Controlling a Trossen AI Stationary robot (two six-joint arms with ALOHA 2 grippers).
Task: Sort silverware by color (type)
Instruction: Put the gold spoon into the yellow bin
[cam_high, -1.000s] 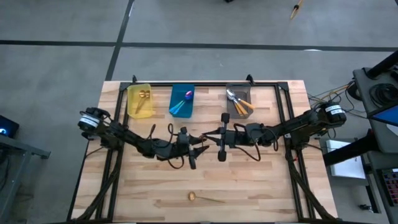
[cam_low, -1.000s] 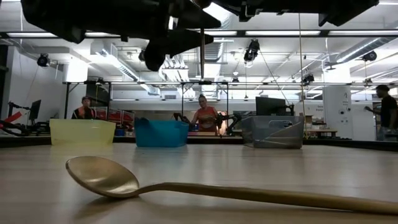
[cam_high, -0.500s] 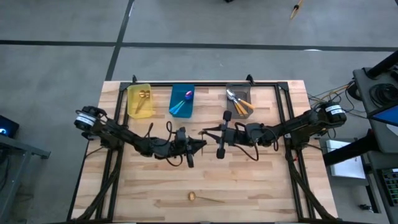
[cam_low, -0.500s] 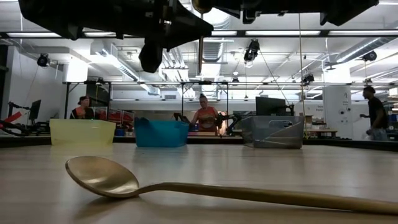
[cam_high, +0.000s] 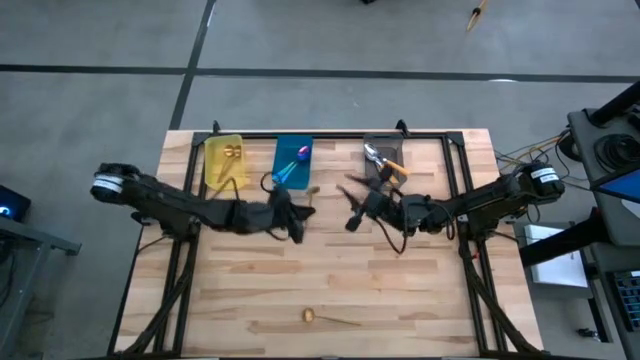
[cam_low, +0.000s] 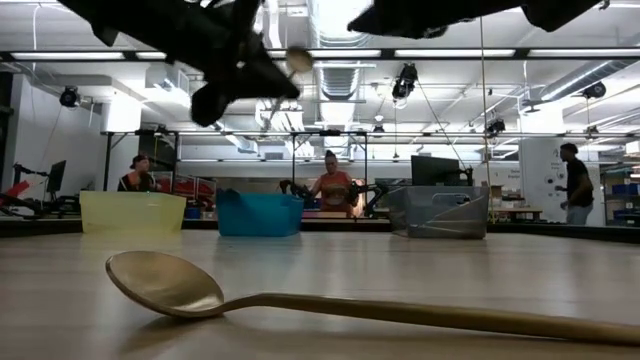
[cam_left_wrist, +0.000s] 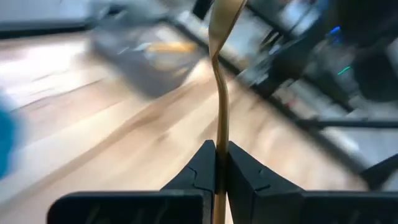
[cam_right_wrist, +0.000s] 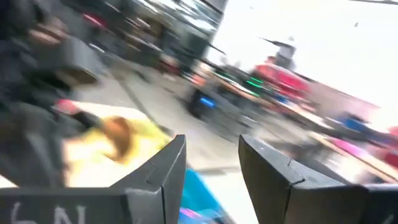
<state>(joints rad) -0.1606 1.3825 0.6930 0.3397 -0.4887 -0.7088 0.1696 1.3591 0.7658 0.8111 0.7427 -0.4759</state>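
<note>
While the left fingers (cam_left_wrist: 217, 163) pinch a gold spoon (cam_left_wrist: 221, 93), the right fingers (cam_right_wrist: 211, 168) stand spread.

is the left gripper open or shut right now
Shut on a gold spoon. In the left wrist view the left gripper has both fingers pressed against the spoon's thin handle, with no gap.

Wooden table (cam_high: 420, 290), yellow bin (cam_high: 224, 163), blue bin (cam_high: 292, 163), grey bin (cam_high: 384, 163), gold spoon (cam_high: 330, 318)
</note>
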